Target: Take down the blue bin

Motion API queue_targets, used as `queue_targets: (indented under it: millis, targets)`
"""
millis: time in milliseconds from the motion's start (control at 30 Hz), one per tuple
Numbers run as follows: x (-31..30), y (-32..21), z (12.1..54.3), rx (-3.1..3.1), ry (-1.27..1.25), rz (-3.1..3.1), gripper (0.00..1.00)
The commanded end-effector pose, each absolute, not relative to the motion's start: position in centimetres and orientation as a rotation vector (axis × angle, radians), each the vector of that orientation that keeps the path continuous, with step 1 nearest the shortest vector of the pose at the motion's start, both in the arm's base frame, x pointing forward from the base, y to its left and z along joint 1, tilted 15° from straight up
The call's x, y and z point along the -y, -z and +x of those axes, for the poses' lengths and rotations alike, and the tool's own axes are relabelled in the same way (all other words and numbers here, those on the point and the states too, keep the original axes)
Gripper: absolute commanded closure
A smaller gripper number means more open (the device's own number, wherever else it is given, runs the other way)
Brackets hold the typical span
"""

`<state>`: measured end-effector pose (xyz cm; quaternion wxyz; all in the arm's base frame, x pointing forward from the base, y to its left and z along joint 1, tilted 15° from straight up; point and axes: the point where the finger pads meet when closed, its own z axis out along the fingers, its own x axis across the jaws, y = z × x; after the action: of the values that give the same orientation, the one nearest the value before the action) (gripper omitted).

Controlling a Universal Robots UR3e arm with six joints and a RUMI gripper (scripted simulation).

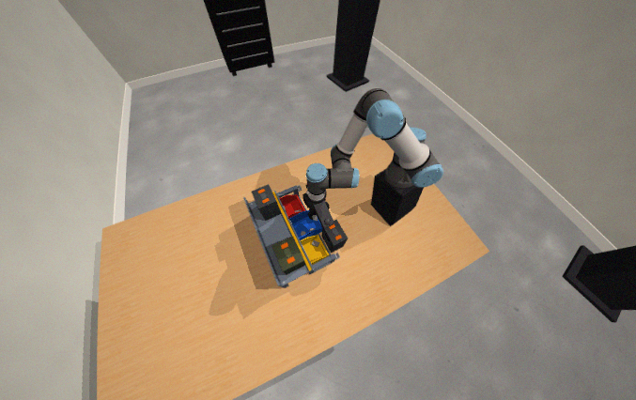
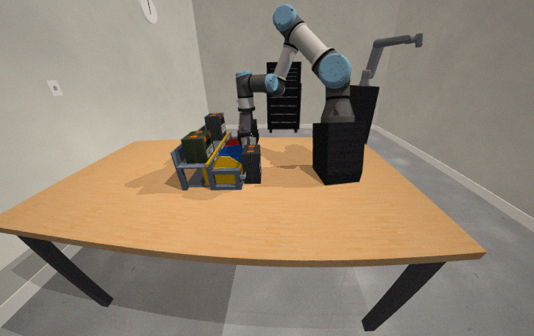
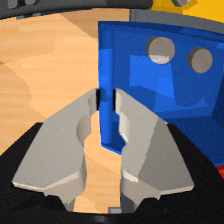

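Note:
The blue open bin [image 1: 303, 226] [image 2: 233, 154] [image 3: 165, 90] sits in the front row of the grey shelf rack [image 1: 263, 237] [image 2: 179, 164], between a red bin [image 1: 290, 202] [image 2: 232, 142] and a yellow bin [image 1: 316, 253] [image 2: 225, 177]. My gripper [image 1: 316, 214] [image 2: 248, 140] [image 3: 106, 90] reaches down from above and is shut on the blue bin's thin side wall. In the wrist view two grey round parts [image 3: 160, 50] [image 3: 201, 59] lie inside the bin, and wooden table shows under the held wall.
A black box [image 1: 334, 234] [image 2: 252, 165] stands on the table [image 1: 161, 298] [image 2: 260, 217] right in front of the rack. A dark green box [image 1: 285, 255] [image 2: 196, 146] and another black box [image 1: 264, 197] [image 2: 215, 123] sit on the rack's back row. The arm's black pedestal [image 1: 395, 198] [image 2: 337, 154] stands to the right.

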<state>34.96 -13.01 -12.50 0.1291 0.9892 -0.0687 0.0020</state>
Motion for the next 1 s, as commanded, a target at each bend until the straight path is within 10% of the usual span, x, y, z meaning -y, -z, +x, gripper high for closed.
queue_targets:
  millis: [0,967]
  targets:
    - [12.7,12.5,32.4,0.194,-0.023,2.873,1.00]
    - [12.3,12.6,29.4,0.194,-0.023,2.873,1.00]
